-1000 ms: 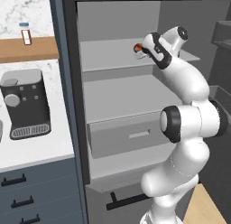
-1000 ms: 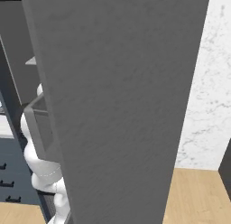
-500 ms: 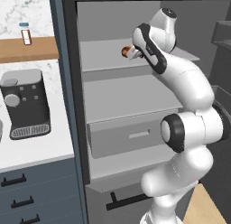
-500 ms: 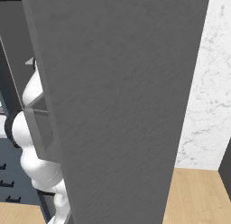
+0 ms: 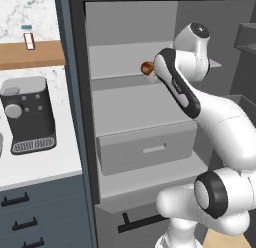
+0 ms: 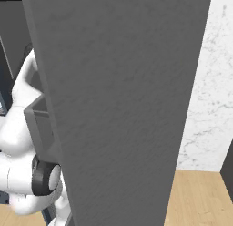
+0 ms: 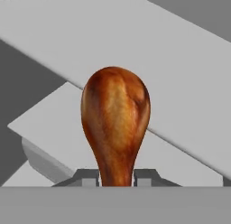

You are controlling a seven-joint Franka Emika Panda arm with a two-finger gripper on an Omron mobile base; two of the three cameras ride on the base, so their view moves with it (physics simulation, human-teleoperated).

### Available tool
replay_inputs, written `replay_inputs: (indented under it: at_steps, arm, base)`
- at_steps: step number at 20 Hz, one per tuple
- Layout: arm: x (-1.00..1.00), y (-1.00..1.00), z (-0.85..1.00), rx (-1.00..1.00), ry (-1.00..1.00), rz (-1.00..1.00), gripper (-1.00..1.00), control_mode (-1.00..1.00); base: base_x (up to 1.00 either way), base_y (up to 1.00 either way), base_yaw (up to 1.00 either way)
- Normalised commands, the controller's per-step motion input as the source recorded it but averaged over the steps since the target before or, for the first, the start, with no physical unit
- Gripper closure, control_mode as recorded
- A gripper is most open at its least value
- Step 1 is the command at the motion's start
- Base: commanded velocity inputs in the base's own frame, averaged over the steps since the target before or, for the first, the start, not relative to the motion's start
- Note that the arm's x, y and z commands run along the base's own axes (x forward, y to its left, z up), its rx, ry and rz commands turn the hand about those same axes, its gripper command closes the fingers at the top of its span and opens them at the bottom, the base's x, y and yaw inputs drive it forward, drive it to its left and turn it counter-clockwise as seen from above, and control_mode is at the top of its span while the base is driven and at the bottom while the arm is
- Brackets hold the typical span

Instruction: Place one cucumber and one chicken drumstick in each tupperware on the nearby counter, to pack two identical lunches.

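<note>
A glossy orange-brown chicken drumstick (image 7: 115, 123) stands between my two fingertips, and my gripper (image 7: 116, 177) is shut on its thin bone end. From the left base view the drumstick (image 5: 147, 68) pokes out to the left of my gripper (image 5: 152, 70), which hovers in front of the fridge's upper shelf (image 5: 125, 57). The white counter (image 5: 35, 159) lies to the left of the fridge. The cucumber and the tupperware are out of view.
A dark coffee machine (image 5: 27, 114) stands on the counter. A wooden wall shelf (image 5: 30, 53) carries a small bottle (image 5: 28, 37). The fridge holds a grey drawer (image 5: 147, 147) below the shelves. The open fridge door (image 6: 123, 102) blocks the right base view.
My gripper has come down and out from the fridge shelf, carrying the drumstick with it. The arm has lowered and stretched toward the left.
</note>
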Motion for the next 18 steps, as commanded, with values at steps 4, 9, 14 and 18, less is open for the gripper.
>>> replay_inputs:
  at_steps: [4,9,14,18]
  arm:
    - [-1.00,0.02,-0.14,-0.01,-0.03,0.01,1.00,-1.00]
    - [-1.00,0.00,-0.23,-0.02,0.01,0.00,1.00,-1.00]
    - [-1.00,0.00,-0.36,-0.06,0.01,0.00,1.00,-1.00]
    - [-0.75,0.00,-0.44,-0.06,0.00,-0.02,1.00,1.00]
  base:
    - [0.00,0.00,0.00]
    - [0.00,0.00,0.00]
    - [0.00,0.00,0.00]
    - [-0.25,0.00,0.00]
